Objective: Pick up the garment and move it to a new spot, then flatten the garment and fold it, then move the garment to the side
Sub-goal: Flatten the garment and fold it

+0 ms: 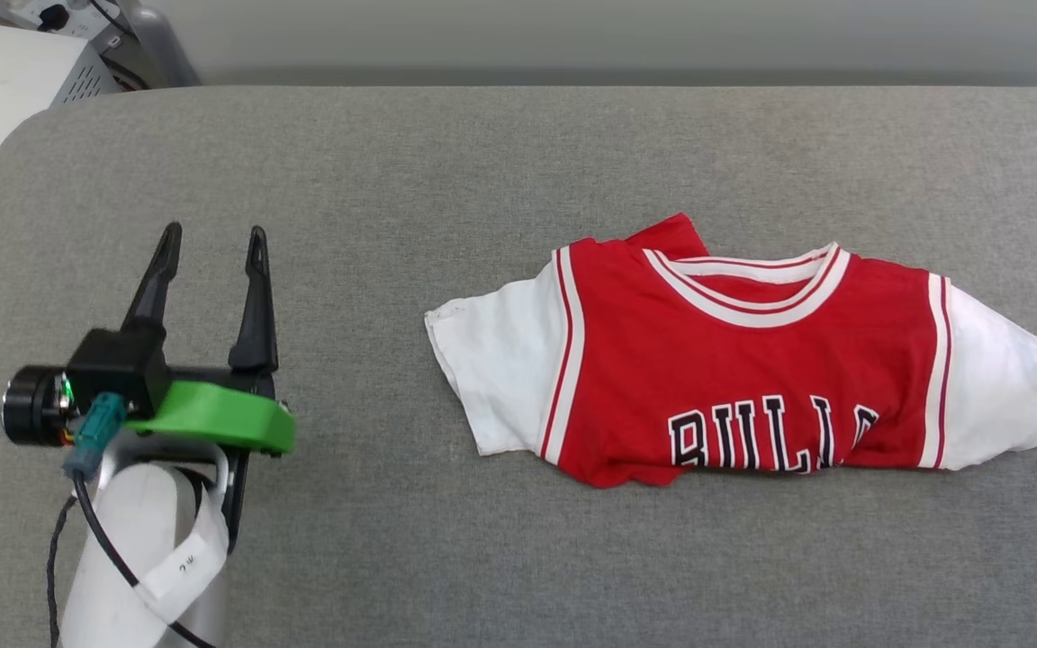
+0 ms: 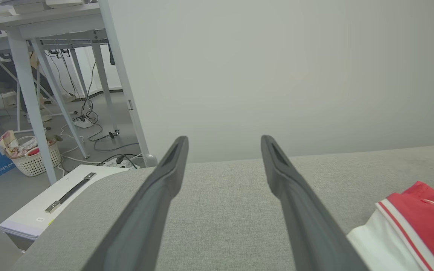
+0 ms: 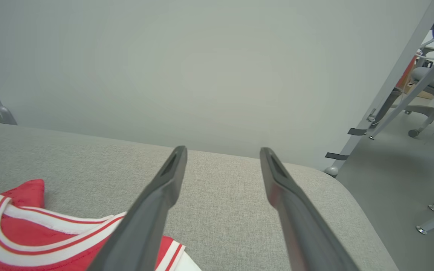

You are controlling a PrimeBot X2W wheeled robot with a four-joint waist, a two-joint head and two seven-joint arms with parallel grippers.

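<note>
My left gripper [image 1: 213, 236] hovers wide open and empty, well apart from the red Bulls jersey [image 1: 734, 360]. My right gripper [image 3: 222, 151], also open, holds nothing near its collar. The jersey lies on the grey cushion [image 1: 482, 153], apparently folded once across the chest. Folding in the sleeves and moving it aside look still to do.

Left hand [image 1: 212, 236] and right hand [image 3: 223, 149] gape, empty.
</note>
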